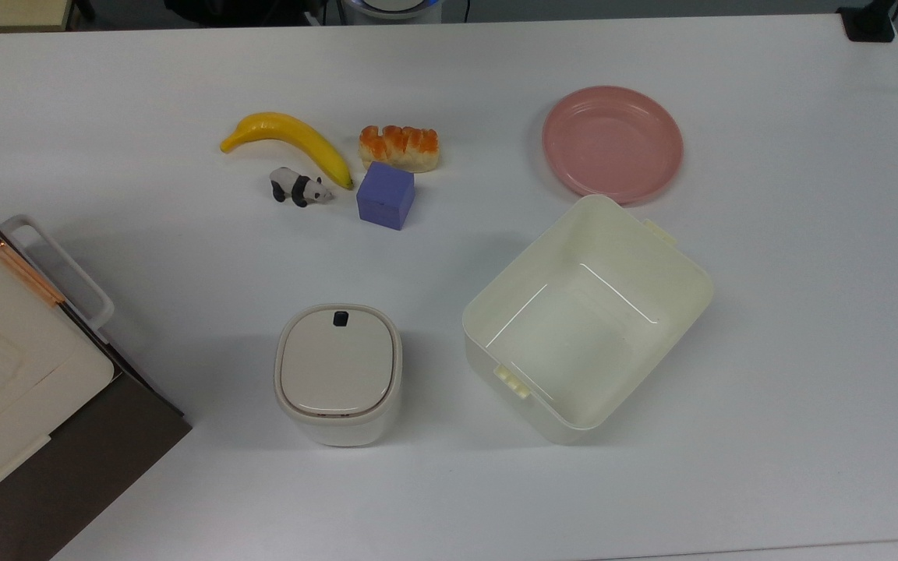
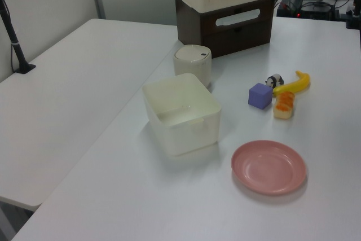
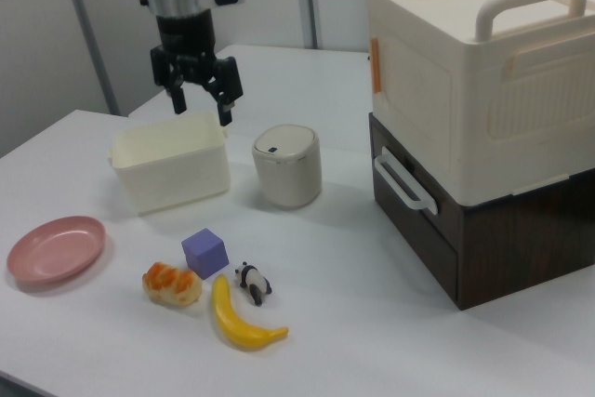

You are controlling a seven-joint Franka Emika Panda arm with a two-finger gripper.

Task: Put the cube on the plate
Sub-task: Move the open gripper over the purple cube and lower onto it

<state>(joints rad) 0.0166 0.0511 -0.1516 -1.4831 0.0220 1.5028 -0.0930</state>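
Observation:
The purple-blue cube (image 1: 385, 195) (image 2: 260, 95) (image 3: 204, 252) rests on the white table, just in front of the toy bread (image 1: 400, 147) (image 3: 171, 284). Off to the top view's right lies the empty pink plate (image 1: 613, 144) (image 2: 269, 167) (image 3: 54, 248). In the right view my gripper (image 3: 199, 104) hangs open high above the table, well away from the cube. Nothing is between its fingers.
A yellow banana (image 1: 293, 142) and a small panda figure (image 1: 298, 187) lie beside the cube. A cream tub (image 1: 585, 315) sits below the plate in the top view. A lidded white bin (image 1: 337, 372) and a stacked storage box (image 3: 479, 109) stand nearby.

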